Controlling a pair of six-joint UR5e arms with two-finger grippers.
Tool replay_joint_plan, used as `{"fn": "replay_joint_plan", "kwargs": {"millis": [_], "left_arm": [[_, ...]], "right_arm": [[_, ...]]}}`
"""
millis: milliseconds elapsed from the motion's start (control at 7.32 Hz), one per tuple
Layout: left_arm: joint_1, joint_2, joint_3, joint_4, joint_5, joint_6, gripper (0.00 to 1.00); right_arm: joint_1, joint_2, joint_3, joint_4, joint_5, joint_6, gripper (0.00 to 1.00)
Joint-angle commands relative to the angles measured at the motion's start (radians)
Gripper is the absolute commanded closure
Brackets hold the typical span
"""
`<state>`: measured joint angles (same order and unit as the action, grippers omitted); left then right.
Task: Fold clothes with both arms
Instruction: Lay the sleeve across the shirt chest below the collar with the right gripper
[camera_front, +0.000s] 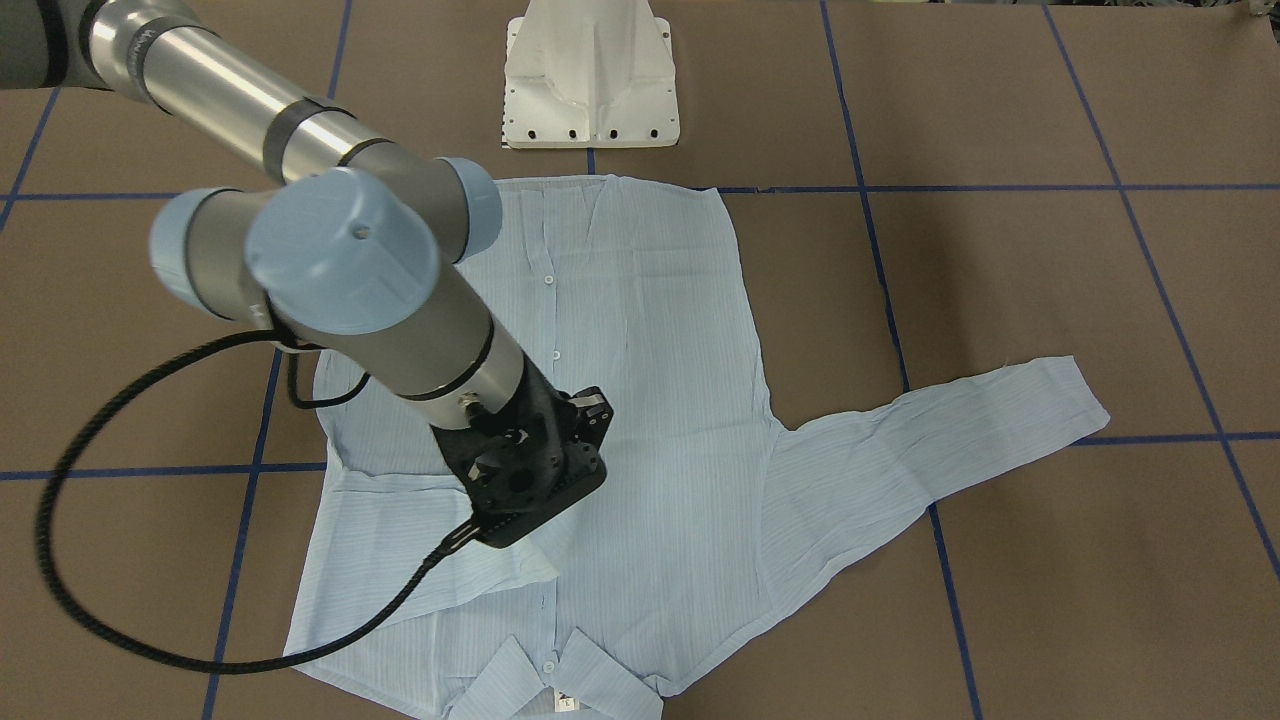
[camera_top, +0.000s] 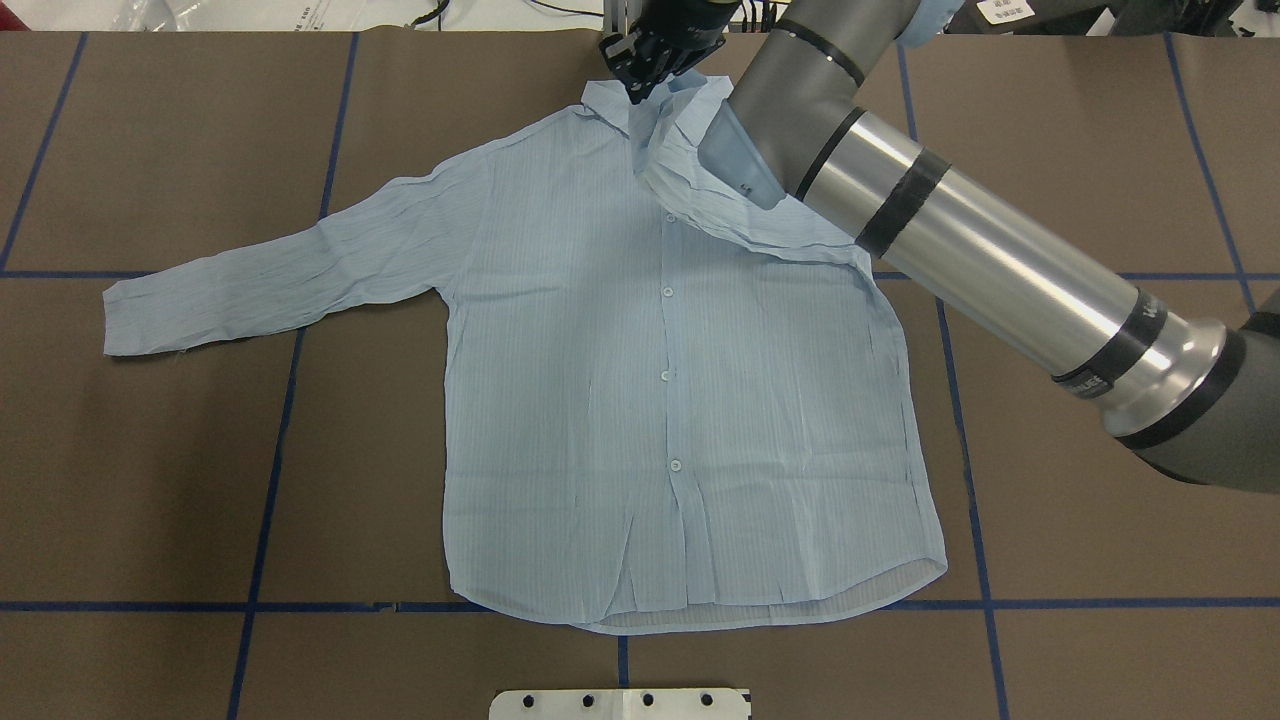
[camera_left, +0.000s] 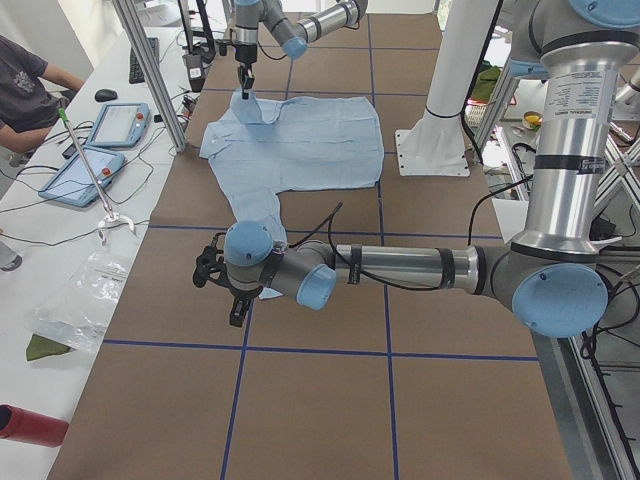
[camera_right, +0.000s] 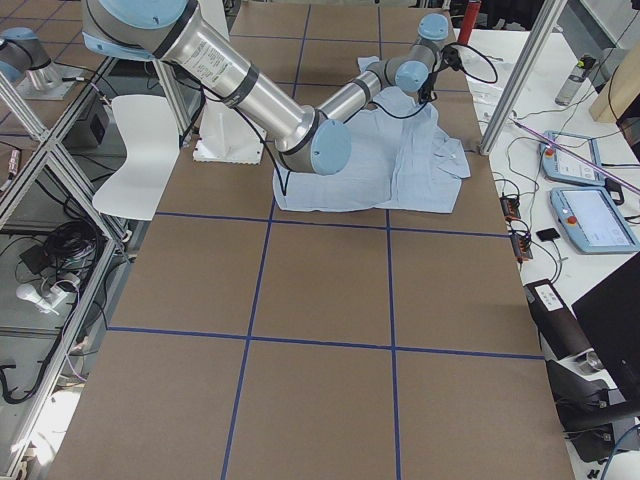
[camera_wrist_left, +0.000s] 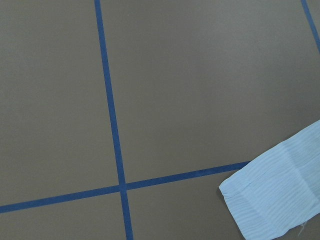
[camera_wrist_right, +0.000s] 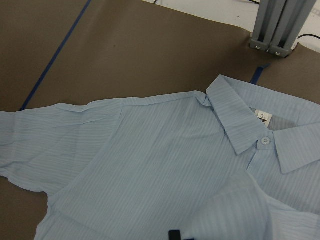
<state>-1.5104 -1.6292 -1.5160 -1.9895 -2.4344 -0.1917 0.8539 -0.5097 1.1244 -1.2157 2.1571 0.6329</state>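
Note:
The pale blue striped shirt (camera_top: 640, 400) lies flat and buttoned on the brown table, with its collar (camera_wrist_right: 240, 120) at the far edge. Its left sleeve (camera_top: 260, 275) stretches out sideways, and the cuff (camera_wrist_left: 280, 197) shows in the left wrist view. The other sleeve (camera_top: 740, 215) is folded across the chest toward the collar. My right gripper (camera_top: 637, 88) hangs over the collar area and looks shut on that sleeve's end, which rises to it in the exterior left view (camera_left: 247, 103). My left gripper (camera_left: 207, 272) hovers near the outstretched cuff. I cannot tell whether it is open or shut.
The white pedestal base (camera_front: 590, 80) stands at the shirt's hem side. Blue tape lines (camera_top: 290, 400) grid the table. An aluminium post (camera_wrist_right: 275, 25) rises beyond the collar. A side table with tablets (camera_left: 115, 125) and a seated person (camera_left: 25, 85) lies past the far edge.

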Motion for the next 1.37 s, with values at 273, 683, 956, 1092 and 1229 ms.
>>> {"fn": "replay_joint_plan", "kwargs": {"millis": [273,683,956,1092,1229], "left_arm": [[0.001,-0.005,0.004,0.001,0.0,-0.002,0.01],[0.001,-0.006,-0.001,0.0,0.0,-0.006,0.01],[0.009,-0.012,-0.009,-0.006,0.012,-0.079,0.01],[0.048,-0.006,-0.012,-0.097,0.041,-0.207,0.01],[0.126,0.0,-0.012,-0.238,0.116,-0.414,0.01]], "right_arm": [[-0.241,0.083,-0.117,0.015,-0.426,0.031,0.0],[-0.245,0.086,-0.115,0.015,-0.427,0.115,0.0],[-0.231,0.085,-0.103,-0.027,-0.392,0.149,0.0],[-0.184,0.079,-0.053,-0.139,-0.3,0.157,0.0],[-0.136,0.048,0.01,-0.225,-0.196,0.151,0.0]]}}
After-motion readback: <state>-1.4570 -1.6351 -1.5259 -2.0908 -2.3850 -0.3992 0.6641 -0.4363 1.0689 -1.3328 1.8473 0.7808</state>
